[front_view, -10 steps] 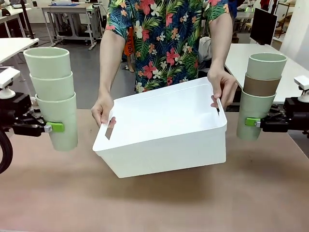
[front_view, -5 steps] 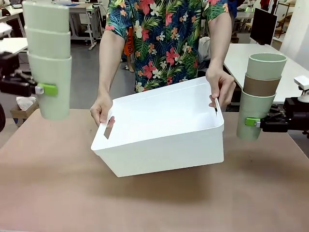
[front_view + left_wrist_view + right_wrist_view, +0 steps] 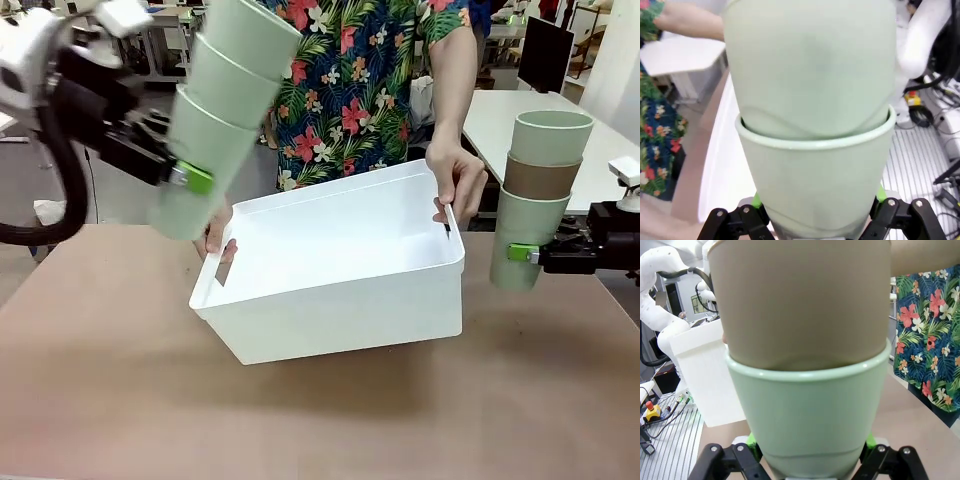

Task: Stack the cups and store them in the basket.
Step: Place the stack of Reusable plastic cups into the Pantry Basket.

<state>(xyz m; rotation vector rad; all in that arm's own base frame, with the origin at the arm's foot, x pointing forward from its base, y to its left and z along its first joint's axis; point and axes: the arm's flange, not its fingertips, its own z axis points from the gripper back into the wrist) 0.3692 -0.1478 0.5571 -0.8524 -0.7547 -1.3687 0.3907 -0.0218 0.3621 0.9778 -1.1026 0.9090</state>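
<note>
Six cups are in two stacks of three. The left gripper (image 3: 188,182) has its jaws closed on the bottom cup of an all-mint stack (image 3: 222,100) in the upper left of the frame. This stack leans: its long axis runs from lower left to upper right, with the mouths pointing up and to the right, and its base hangs just above the left end of the basket (image 3: 340,300). In the left wrist view the jaws of the left gripper (image 3: 815,222) press both sides of the lower mint cup (image 3: 815,185), with another nested in it.

At the right edge, the right gripper (image 3: 522,253) has its jaws shut on the bottom mint cup of an upright stack (image 3: 528,225), mouths straight up. The one brown cup (image 3: 541,178) sits in the middle with a mint cup on top. The right wrist view shows the brown cup (image 3: 800,305) seated in the gripped mint one (image 3: 807,415).

The one white basket is in the centre, over the brown surface (image 3: 320,430). Its long axis runs across the picture, its opening is tipped up, and its right end is slightly higher. A person's hand holds each short end: one at the left slot (image 3: 214,240), one at the right rim (image 3: 458,178).
</note>
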